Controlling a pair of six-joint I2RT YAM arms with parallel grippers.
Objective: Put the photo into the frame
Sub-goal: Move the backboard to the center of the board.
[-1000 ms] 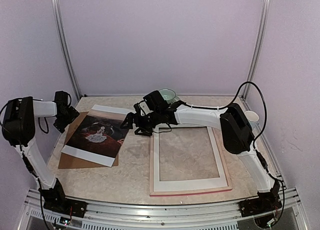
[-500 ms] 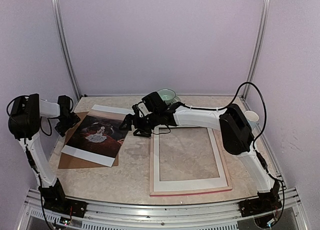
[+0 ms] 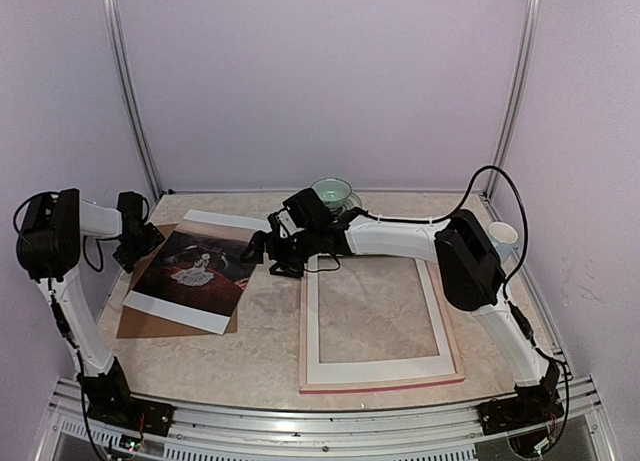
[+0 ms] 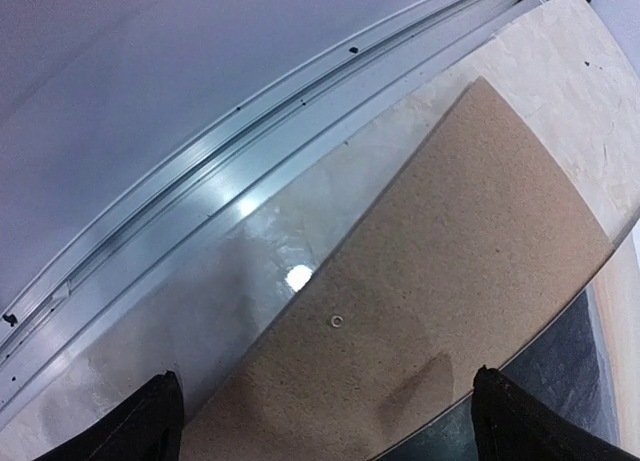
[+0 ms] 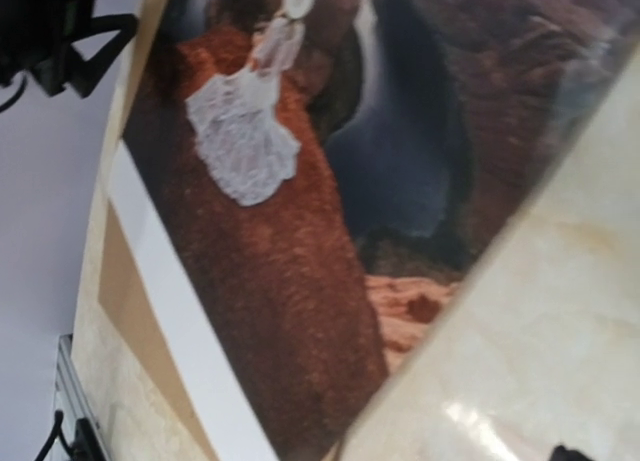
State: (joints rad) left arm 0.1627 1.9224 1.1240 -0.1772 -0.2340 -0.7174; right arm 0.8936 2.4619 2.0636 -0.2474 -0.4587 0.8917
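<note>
The left jaws are released and spread wide, with nothing between them; their dark fingers (image 4: pixel 150 426) sit at the two lower corners of the left wrist view, above the brown backing board (image 4: pixel 440 281); seen from above, they hang over the far left part of that board.

The right jaws are also open wide and grasp nothing; they hover at the far right edge of the photo (image 3: pixel 195 266), and whether they touch it cannot be told; only a sliver of one finger (image 5: pixel 567 452) shows in the right wrist view, which looks down on the white-dressed figure and the print's edge against the marbled table (image 3: pixel 270 351).

The photo lies face up on the board, at the left of the table, outside the frame (image 3: pixel 380 384); the frame lies flat to its right, a strip of table between them, with a white mat (image 3: pixel 380 366) inside it.

A green bowl (image 3: pixel 332 191) stands at the far edge; a white cup (image 3: pixel 503 233) stands at the right.
</note>
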